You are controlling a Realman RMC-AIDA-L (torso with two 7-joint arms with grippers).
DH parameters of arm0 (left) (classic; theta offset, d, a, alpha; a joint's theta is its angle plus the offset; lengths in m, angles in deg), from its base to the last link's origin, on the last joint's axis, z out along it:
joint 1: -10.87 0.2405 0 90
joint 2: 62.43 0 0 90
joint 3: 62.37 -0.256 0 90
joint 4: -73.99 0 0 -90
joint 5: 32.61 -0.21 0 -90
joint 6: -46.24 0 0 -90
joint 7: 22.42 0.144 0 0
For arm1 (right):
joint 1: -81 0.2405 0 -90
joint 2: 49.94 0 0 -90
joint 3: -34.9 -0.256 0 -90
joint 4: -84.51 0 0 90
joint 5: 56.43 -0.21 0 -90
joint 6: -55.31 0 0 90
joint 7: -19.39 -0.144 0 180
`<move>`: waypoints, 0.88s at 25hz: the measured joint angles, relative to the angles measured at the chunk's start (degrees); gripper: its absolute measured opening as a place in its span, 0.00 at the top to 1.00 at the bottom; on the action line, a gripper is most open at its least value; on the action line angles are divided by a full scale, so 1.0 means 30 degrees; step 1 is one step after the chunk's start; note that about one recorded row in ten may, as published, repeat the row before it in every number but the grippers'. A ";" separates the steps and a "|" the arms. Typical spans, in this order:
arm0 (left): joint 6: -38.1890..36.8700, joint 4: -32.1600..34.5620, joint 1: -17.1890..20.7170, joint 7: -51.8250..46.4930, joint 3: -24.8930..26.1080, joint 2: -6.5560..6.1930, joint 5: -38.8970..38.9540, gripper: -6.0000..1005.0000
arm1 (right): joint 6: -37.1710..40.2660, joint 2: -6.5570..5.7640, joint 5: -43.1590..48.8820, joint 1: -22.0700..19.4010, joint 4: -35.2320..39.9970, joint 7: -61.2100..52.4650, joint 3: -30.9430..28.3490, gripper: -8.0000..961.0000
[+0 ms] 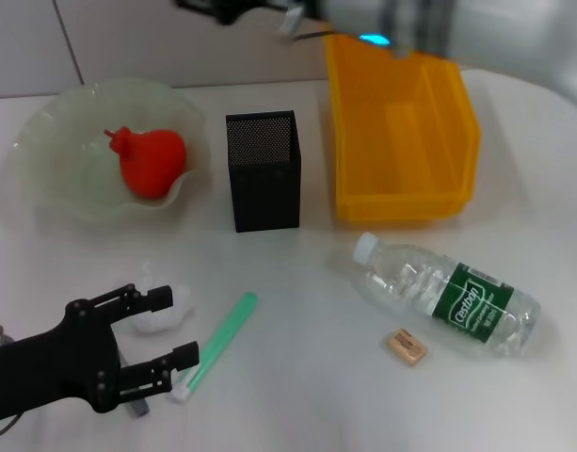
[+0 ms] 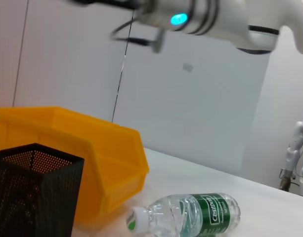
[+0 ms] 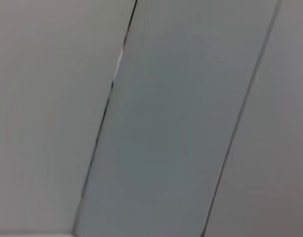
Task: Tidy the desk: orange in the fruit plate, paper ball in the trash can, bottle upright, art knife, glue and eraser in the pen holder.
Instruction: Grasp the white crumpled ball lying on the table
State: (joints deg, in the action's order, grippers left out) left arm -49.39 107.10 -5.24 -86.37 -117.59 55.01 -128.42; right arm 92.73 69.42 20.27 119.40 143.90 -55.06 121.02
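Note:
The orange (image 1: 153, 161) lies in the pale green fruit plate (image 1: 53, 141) at the back left. Beside the plate stands the black mesh pen holder (image 1: 264, 170), and right of it the yellow trash can (image 1: 401, 132). The bottle (image 1: 448, 294) lies on its side at the right; the left wrist view also shows the bottle (image 2: 191, 215). The tan eraser (image 1: 406, 347) is just in front of it. My left gripper (image 1: 170, 330) is open low at the front left, with the paper ball (image 1: 164, 313) below its upper finger and the green glue (image 1: 222, 342) just off its fingertips. A grey tip (image 1: 137, 410), perhaps the art knife, shows under it. My right gripper (image 1: 222, 8) is raised at the back.
The right arm's white forearm (image 1: 457, 28) reaches across above the trash can. In the left wrist view, the pen holder (image 2: 32, 192) and trash can (image 2: 92, 158) stand ahead of the left hand. Bare tabletop lies between the glue and the eraser.

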 joint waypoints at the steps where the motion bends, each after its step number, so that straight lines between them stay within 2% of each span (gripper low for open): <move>1: 0.0028 0.0007 0.0009 0.0039 0.0011 -0.0012 0.0002 0.32 | 0.1176 0.0011 -0.0001 -0.0804 0.0477 -0.0408 -0.0695 0.39; 3: 0.0028 0.0007 0.0052 0.0423 0.0033 -0.0019 0.0011 0.32 | 0.5123 -0.0016 0.0000 -0.2757 0.1225 -0.1914 -0.2809 0.39; 6: 0.0002 -0.0001 0.0125 0.0707 0.0262 -0.0021 0.0042 0.32 | 0.8369 -0.0063 0.0389 -0.3786 0.1215 -0.2885 -0.4560 0.39; 9: -0.0001 0.0006 0.0167 0.0747 0.0436 -0.0025 0.0037 0.32 | 0.9757 -0.0089 0.1245 -0.4127 0.1187 -0.3416 -0.5410 0.39; 11: -0.0067 0.0038 0.0305 0.0752 0.0746 -0.0030 0.0073 0.33 | 1.1674 -0.0098 0.3473 -0.4417 0.1375 -0.4364 -0.6382 0.39; 13: -0.0077 0.0036 0.0315 0.0752 0.0805 -0.0030 0.0087 0.33 | 1.2173 -0.0097 0.3915 -0.4491 0.1420 -0.4547 -0.6585 0.39; 16: -0.0090 0.0049 0.0396 0.0777 0.0955 -0.0036 0.0096 0.33 | 1.4747 -0.0088 0.4563 -0.5130 0.1535 -0.4598 -0.7405 0.39; 17: -0.0090 0.0049 0.0396 0.0777 0.0955 -0.0036 0.0096 0.33 | 1.4747 -0.0088 0.4563 -0.5130 0.1535 -0.4598 -0.7405 0.39; 19: 0.0017 0.0208 0.0250 0.0806 0.0990 -0.0004 0.0109 0.33 | 1.7579 -0.0086 0.5774 -0.5824 0.1876 -0.4301 -0.8907 0.39; 21: 0.0192 0.0567 0.0012 0.0807 0.0966 0.0088 0.0049 0.33 | 1.9299 -0.0088 0.6596 -0.6285 0.1848 -0.3906 -1.0201 0.39; 22: 0.0192 0.0567 0.0012 0.0807 0.0966 0.0088 0.0049 0.33 | 1.9299 -0.0088 0.6596 -0.6285 0.1848 -0.3906 -1.0201 0.39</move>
State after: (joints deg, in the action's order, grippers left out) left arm -48.81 108.81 -5.20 -83.95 -114.69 55.28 -128.27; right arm 150.63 69.16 40.06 100.55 149.44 -66.78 90.42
